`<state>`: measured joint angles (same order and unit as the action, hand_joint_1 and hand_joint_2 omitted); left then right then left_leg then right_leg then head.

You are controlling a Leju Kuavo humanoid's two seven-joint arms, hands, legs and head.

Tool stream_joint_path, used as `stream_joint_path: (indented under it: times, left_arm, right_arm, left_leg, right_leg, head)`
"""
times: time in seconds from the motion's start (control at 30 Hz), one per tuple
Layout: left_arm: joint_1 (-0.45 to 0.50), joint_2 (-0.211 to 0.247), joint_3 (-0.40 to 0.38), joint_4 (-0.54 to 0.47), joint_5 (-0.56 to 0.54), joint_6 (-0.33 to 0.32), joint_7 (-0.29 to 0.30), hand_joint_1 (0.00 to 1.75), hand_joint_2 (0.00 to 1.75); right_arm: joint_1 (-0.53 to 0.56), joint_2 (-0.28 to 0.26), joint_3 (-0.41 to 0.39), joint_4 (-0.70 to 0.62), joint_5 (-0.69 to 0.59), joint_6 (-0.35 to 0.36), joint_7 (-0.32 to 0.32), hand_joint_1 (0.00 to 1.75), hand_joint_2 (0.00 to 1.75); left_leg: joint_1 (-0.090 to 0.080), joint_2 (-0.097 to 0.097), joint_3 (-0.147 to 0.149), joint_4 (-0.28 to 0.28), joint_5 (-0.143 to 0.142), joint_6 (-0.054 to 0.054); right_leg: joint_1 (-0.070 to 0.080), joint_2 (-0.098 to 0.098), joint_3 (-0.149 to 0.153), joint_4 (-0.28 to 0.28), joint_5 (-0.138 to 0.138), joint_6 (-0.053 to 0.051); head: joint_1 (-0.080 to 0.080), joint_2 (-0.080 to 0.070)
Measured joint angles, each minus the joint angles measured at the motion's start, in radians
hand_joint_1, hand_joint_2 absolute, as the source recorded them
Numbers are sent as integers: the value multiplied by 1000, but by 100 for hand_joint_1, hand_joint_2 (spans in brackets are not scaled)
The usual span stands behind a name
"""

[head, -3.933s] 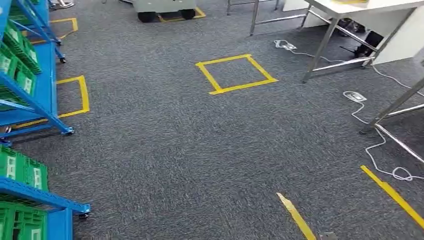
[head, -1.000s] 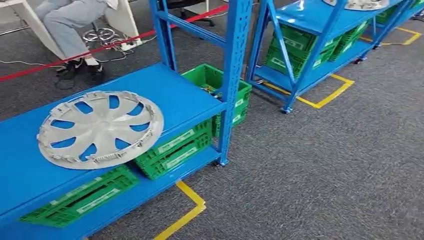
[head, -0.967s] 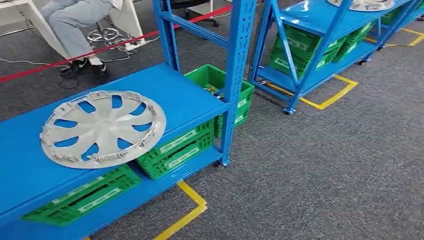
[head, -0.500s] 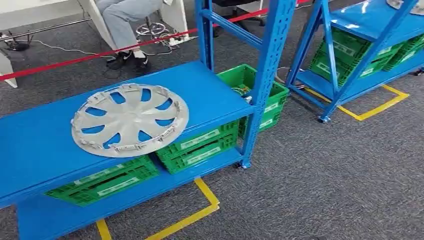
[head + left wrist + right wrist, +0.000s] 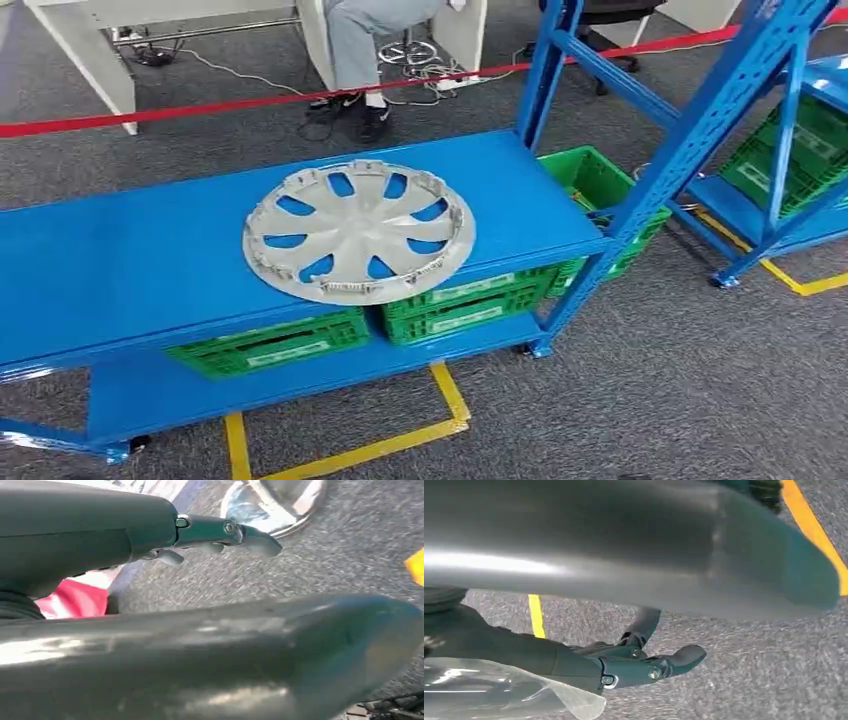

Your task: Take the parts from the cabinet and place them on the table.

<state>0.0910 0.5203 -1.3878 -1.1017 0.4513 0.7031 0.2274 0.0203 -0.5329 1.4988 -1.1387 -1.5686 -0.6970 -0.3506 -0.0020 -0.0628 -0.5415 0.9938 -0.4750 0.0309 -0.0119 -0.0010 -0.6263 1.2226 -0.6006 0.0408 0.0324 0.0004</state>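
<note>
A silver-grey wheel cover point(image 5: 358, 232) lies flat on the middle shelf of a blue rack point(image 5: 130, 260), near the shelf's front edge and a little right of centre. My left hand point(image 5: 125, 540) hangs over grey carpet with its fingers point(image 5: 220, 530) stretched out and nothing in it. My right hand point(image 5: 574, 665) also hangs over the carpet, its fingers point(image 5: 674, 662) partly bent and holding nothing. Both hands are well away from the wheel cover.
Green crates point(image 5: 270, 345) point(image 5: 465, 300) stand on the rack's lower shelf, another point(image 5: 600, 185) behind the right upright point(image 5: 690, 150). A second blue rack point(image 5: 790, 130) stands at the right. Behind a red tape line point(image 5: 200, 105) a person point(image 5: 365, 40) sits. Yellow tape point(image 5: 350, 455) marks the floor.
The camera has swung round from open floor to the rack; over the last second the rack and wheel cover have slid rightward toward the picture's centre. The wheel cover itself has not moved.
</note>
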Motion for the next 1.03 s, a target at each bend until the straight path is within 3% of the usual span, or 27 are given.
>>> stream_joint_path:
  times: [0.03,0.07,0.1,0.2,0.23,0.27,0.3,0.33,0.4,0.43,0.47,0.5,0.57,0.6,0.63,0.67,0.73,0.9,0.93,0.97,1.03]
  left_arm:
    - [0,0,1,0,0,0,0,0,0]
    - [0,0,2,0,0,0,0,0,0]
    - [0,0,3,-1,0,0,0,0,0]
    - [3,2,8,-5,-1,0,0,0,0]
    - [5,3,9,-5,-1,0,0,0,0]
    - [7,5,8,-6,-1,0,0,0,0]
    - [7,7,8,-10,-1,0,0,0,0]
    - [5,8,10,-10,-1,0,1,0,0]
    - [2,7,11,-11,-3,0,2,0,0]
    - [4,8,13,-14,-4,0,2,0,0]
    - [8,8,14,-16,-4,0,5,0,0]
    - [11,8,14,-16,-4,0,6,0,0]
    - [13,10,16,-19,-10,0,14,0,0]
    - [15,14,19,-23,-15,0,17,0,0]
    - [16,16,24,-29,-22,0,21,0,0]
    - [22,19,29,-32,-27,0,23,0,0]
    - [30,20,33,-36,-29,0,30,0,0]
    - [33,20,36,-42,-32,0,33,0,0]
    - [33,20,39,-43,-33,0,33,0,175]
    - [34,20,42,-43,-29,0,31,0,175]
    - [34,20,47,-44,6,0,12,0,175]
  right_arm:
    - [-1,-2,0,0,0,0,0,0,0]
    - [0,-2,0,0,0,0,0,0,0]
    - [0,-1,-1,0,0,0,0,0,0]
    - [-1,-1,-1,-1,-1,0,0,0,0]
    - [-2,-1,-1,-2,1,0,0,0,0]
    - [-3,-2,-2,-2,0,0,0,0,0]
    - [-1,-2,-3,-2,1,0,-1,0,0]
    - [-1,-2,-4,-2,1,0,-1,0,0]
    - [3,-2,-4,-2,0,0,-1,0,0]
    - [4,-2,-3,-2,0,0,-1,0,0]
    - [3,-2,-3,-2,0,0,-1,0,0]
    - [3,-2,-3,-3,0,0,-2,0,0]
    - [2,-2,-4,-5,0,-1,-7,0,0]
    - [3,-2,-5,-5,1,0,-11,0,0]
    - [4,-2,-11,-7,1,0,-11,0,0]
    - [5,-2,-19,-9,0,0,-7,0,0]
    - [5,-2,-29,-10,0,0,0,0,0]
    - [13,-2,-44,-9,0,0,12,0,0]
    - [15,-2,-46,-9,0,0,18,0,0]
    - [18,-2,-51,-8,0,0,26,0,175]
    - [26,-2,-68,-7,0,0,39,0,175]
  left_leg:
    - [1,-15,5,1,-2,-3]
    - [2,-26,8,1,-6,-9]
    - [-3,-37,4,5,-7,-15]
    - [7,-75,-13,7,3,-35]
    - [6,-87,-16,8,3,-39]
    - [5,-59,-17,18,-8,-43]
    - [1,2,-32,52,-32,-49]
    - [2,33,-64,117,-69,-54]
    - [5,53,-144,284,-141,-58]
    - [6,54,-163,323,-146,-59]
    - [7,55,-157,313,-126,-58]
    - [6,56,-134,266,-88,-54]
    - [-1,81,-47,96,-1,-36]
    - [-10,118,-14,38,-1,-22]
    - [-12,120,-7,16,-11,-17]
    - [-12,115,-10,18,-10,-18]
    - [-10,111,-8,15,-7,-32]
    - [-11,112,-8,16,-11,-26]
    - [-11,113,-8,16,-11,-26]
    - [-11,113,-9,16,-12,-25]
    - [-11,113,-8,16,-13,-24]
  right_leg:
    - [-2,10,40,-96,57,0]
    - [-8,49,76,-182,94,1]
    - [-11,97,87,-199,76,1]
    - [-4,67,96,-206,74,-19]
    - [-9,55,98,-210,77,-25]
    - [-11,40,101,-215,79,-31]
    - [-10,29,103,-216,77,-40]
    - [-8,14,103,-216,75,-43]
    - [-4,-21,104,-216,71,-49]
    - [-2,-35,105,-216,70,-50]
    - [0,-49,108,-216,67,-51]
    - [2,-61,111,-216,65,-51]
    - [7,-82,122,-216,59,-48]
    - [8,-93,111,-217,54,-46]
    - [15,-97,113,-214,47,-37]
    - [15,-108,115,-217,47,-34]
    - [18,-109,117,-214,42,-45]
    - [17,-105,129,-224,48,-36]
    - [17,-104,132,-225,49,-34]
    - [17,-103,133,-226,51,-32]
    - [16,-103,132,-227,51,-32]
  head:
    - [0,0]
    - [1,0]
    - [0,0]
    - [0,0]
    - [0,0]
    - [-2,0]
    - [-10,0]
    - [-11,0]
    - [-11,0]
    - [-10,0]
    - [-10,0]
    - [-11,0]
    - [-11,0]
    - [-9,0]
    - [-10,0]
    - [-6,0]
    - [-7,0]
    - [-8,0]
    - [-8,0]
    - [-9,0]
    - [-8,0]
